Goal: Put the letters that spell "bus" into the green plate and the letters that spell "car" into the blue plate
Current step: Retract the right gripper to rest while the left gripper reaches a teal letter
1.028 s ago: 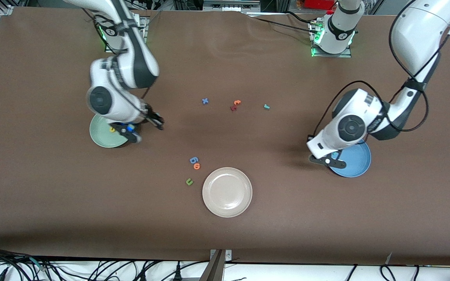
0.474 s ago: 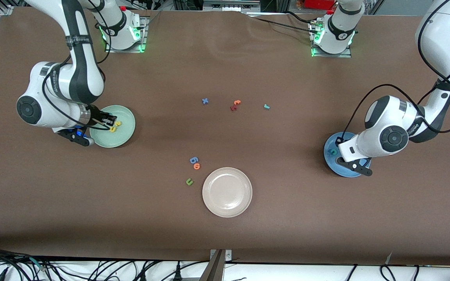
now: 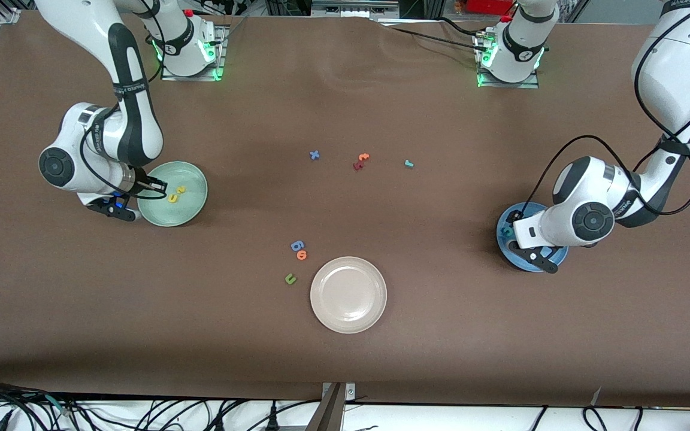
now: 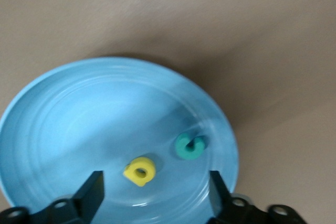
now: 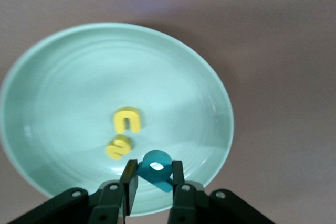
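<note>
My left gripper (image 4: 155,195) hangs open over the blue plate (image 4: 79,114), which stands at the left arm's end of the table. In that plate lie the yellow a (image 4: 140,171) and the teal c (image 4: 189,146), both free of the fingers. The teal r (image 3: 408,163) lies on the table near the middle. My right gripper (image 5: 154,177) is shut on the teal b (image 5: 156,169), just above the green plate (image 5: 79,77) near its rim. The yellow u (image 5: 127,120) and the yellow s (image 5: 118,147) lie in that plate.
A beige plate (image 3: 348,294) stands nearer the front camera, mid-table. Beside it lie a blue g-shaped letter (image 3: 297,245), an orange letter (image 3: 302,255) and a green u (image 3: 290,278). A blue x (image 3: 314,155) and red and orange letters (image 3: 360,161) lie near the teal r.
A second ago both arms stood nearer the table's middle; each has swung out over its plate. The left gripper has opened and the yellow a lies free in the blue plate.
</note>
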Controlling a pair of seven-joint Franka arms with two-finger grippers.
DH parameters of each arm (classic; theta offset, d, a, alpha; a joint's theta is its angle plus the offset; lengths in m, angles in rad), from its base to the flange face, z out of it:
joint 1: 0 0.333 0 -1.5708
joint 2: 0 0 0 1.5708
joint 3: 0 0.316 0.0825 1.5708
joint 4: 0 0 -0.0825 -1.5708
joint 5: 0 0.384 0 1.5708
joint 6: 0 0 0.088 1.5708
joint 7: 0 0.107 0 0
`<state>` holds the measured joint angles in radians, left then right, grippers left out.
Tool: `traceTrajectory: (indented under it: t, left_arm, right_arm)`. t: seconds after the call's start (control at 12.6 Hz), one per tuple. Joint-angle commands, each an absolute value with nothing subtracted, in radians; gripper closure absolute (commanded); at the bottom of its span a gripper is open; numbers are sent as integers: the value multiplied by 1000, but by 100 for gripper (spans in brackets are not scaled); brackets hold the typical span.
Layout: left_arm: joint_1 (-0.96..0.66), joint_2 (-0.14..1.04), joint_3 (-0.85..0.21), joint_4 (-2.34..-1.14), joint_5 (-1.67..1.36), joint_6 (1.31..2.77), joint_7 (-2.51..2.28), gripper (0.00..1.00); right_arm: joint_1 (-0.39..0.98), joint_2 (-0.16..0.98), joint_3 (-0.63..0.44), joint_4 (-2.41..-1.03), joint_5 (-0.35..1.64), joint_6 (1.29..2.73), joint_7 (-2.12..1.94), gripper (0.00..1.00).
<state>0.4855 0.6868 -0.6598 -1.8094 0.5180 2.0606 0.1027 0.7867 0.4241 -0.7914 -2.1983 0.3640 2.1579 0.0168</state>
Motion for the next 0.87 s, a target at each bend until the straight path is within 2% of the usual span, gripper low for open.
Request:
traceTrajectory:
  t: [0.0,0.08,0.16,0.24,0.32,0.47,0.79]
  left_arm:
    - [390,701,-666,-1792,436,2094,-54,0]
    - [373,700,-673,-1801,410,2105,-93,0]
    - [361,696,-686,-1808,369,2105,-138,0]
    - [362,692,-705,-1827,330,2109,-191,0]
    - [368,687,-742,-1853,318,2115,-246,0]
    - [382,645,-797,-1938,318,2188,-374,0]
    - [376,545,-839,-2175,331,2446,-599,0]
  right_arm:
    - [755,455,-792,-2207,376,2190,-57,88]
    - [755,465,-788,-2207,385,2195,-57,82]
    - [755,465,-787,-2207,391,2195,-57,62]
    - [756,459,-787,-2204,391,2188,-58,40]
    - [756,450,-787,-2198,390,2180,-52,1]
    - [756,414,-793,-2162,390,2108,-45,0]
    - [756,403,-876,-1930,393,1794,-40,0]
